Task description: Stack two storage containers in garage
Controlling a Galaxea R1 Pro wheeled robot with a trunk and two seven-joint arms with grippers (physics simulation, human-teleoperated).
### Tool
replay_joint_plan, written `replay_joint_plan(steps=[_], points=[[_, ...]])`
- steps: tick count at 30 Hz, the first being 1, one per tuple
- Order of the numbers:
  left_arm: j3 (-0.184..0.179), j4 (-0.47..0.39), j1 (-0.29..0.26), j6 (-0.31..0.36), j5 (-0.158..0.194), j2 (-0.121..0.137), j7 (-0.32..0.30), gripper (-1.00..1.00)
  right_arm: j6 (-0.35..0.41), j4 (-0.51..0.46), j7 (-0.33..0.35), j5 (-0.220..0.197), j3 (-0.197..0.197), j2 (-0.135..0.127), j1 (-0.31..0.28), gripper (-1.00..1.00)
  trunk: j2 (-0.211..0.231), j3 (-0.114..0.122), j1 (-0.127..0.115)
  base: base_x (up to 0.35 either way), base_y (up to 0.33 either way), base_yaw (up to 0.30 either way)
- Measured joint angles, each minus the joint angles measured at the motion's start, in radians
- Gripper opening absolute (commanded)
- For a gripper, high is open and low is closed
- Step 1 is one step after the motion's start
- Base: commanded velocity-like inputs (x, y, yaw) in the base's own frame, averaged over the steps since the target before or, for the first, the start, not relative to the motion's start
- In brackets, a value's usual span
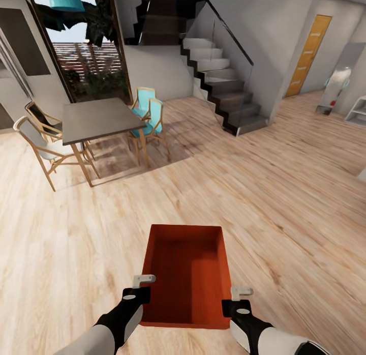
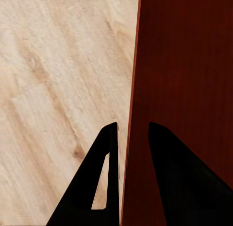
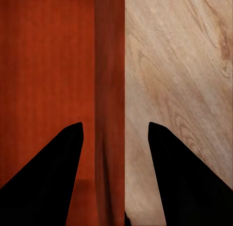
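One orange-red storage container (image 1: 185, 276) is held low and near, in front of the robot, above the light wood-plank floor (image 1: 284, 192). The left claw (image 1: 138, 294) is closed on its left wall, one finger inside and one outside, as seen in the left wrist view, where the thin wall (image 2: 130, 138) passes between the dark fingers (image 2: 104, 177). The right claw (image 1: 236, 303) straddles the right wall likewise (image 3: 110, 114), though a gap shows either side of the wall there, so a firm grip is judged rather than seen.

The step in hand is judged to be the carry: the container is lifted and transport toward the garage is under way. An orange door (image 1: 307, 55) is seen far right, past the staircase (image 1: 223, 90); if that is the garage door, the base must be turned right and driven there with the container kept level and both grips even.

A dining table (image 1: 99, 118) with chairs (image 1: 147, 116) stands far left. The second container cannot be placed from these views. The container's near edge is partly covered by the arms, and what lies behind the orange door is hidden
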Motion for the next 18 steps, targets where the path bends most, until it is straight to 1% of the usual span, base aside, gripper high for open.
replay_joint_plan(steps=[14, 18], points=[[0.0, 0.0, 0.0, 0.0, 0.0, 0.0, 0.0, -1.0, 0.0, 0.0, 0.0, 0.0, 0.0, 0.0, 0.0, -1.0, 0.0, 0.0, 0.0, 0.303, 0.166, -0.003], [0.002, 0.0, 0.0, 0.0, 0.0, 0.007, -0.011, -1.0, 0.0, 0.0, -0.009, -0.002, 0.002, 0.006, 0.0, -1.0, 0.0, 0.0, 0.0, 0.303, 0.166, -0.157]])
